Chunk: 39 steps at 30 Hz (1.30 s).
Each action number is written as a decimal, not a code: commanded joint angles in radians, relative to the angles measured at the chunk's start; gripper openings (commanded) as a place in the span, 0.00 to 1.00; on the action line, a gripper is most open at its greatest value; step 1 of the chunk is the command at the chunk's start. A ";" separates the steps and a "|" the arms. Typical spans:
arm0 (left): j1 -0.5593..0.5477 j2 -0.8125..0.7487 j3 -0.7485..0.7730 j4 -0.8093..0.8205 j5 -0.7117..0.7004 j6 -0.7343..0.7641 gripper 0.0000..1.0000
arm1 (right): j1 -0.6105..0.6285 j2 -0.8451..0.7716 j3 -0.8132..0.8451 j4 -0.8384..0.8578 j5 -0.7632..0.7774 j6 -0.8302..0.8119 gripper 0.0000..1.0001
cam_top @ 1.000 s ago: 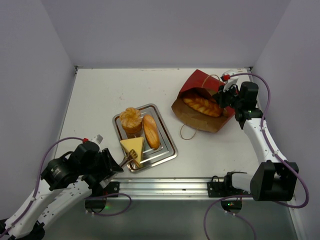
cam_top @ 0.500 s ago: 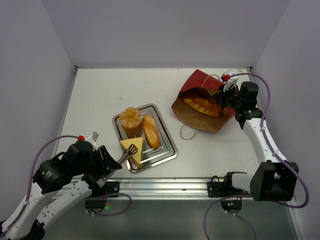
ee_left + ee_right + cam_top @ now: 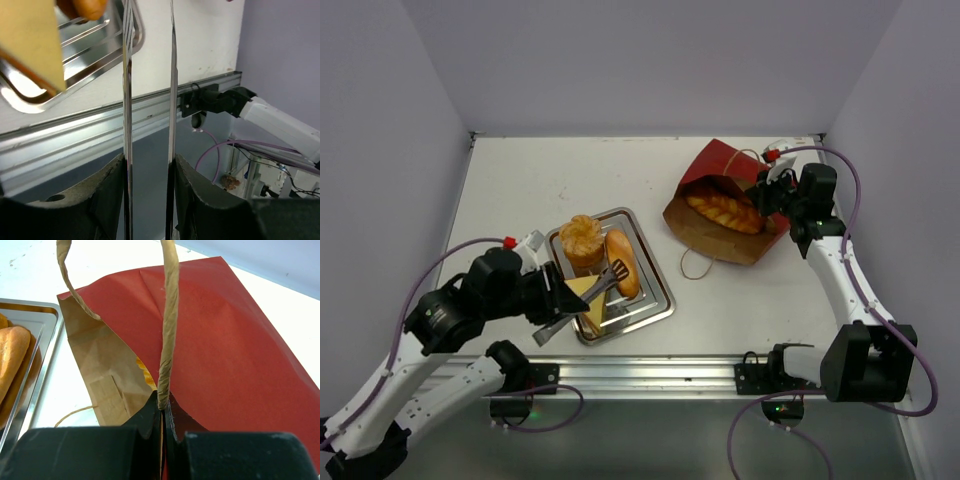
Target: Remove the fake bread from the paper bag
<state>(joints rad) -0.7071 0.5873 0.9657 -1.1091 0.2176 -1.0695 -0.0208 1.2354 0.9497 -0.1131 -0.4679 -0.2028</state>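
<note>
The paper bag (image 3: pixel 725 205) lies on its side at the back right, its mouth toward the tray. A braided loaf (image 3: pixel 725 212) shows in its mouth. My right gripper (image 3: pixel 163 407) is shut on the bag's string handle (image 3: pixel 168 330). A round roll (image 3: pixel 581 238), a baguette (image 3: pixel 622 262) and a pale yellow wedge (image 3: pixel 582 292) lie on the silver tray (image 3: pixel 655 300). My left gripper (image 3: pixel 148 165) is shut on metal tongs (image 3: pixel 590 293). The tongs reach across the wedge, their slotted tip over the baguette.
The bag's second string handle (image 3: pixel 695 265) lies loose on the table in front of the bag. The metal rail (image 3: pixel 650 372) runs along the near edge. Walls close in the table on the left, back and right.
My left arm has risen and moved forward and right, swinging the tongs from the tray's near edge to over the wedge and the baguette. The right arm and the bag have not moved.
</note>
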 commanded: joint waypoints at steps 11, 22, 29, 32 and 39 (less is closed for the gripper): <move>-0.028 0.491 -0.147 1.101 0.146 -0.073 0.44 | -0.004 -0.004 0.015 0.003 -0.025 0.000 0.00; -0.092 0.916 -0.090 1.476 0.014 -0.237 0.44 | -0.004 0.004 0.014 0.006 -0.028 0.000 0.00; -0.103 1.100 -0.033 1.580 0.002 -0.288 0.43 | -0.004 0.003 0.014 0.006 -0.038 -0.001 0.00; -0.103 1.152 -0.003 1.598 0.002 -0.293 0.44 | -0.004 0.003 0.014 0.004 -0.043 0.000 0.00; -0.101 1.252 0.022 1.651 0.003 -0.340 0.44 | -0.004 -0.001 0.014 0.007 -0.051 0.002 0.00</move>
<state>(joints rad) -0.8066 1.8137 0.9432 0.4393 0.2420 -1.3773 -0.0208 1.2369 0.9497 -0.1131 -0.4896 -0.2031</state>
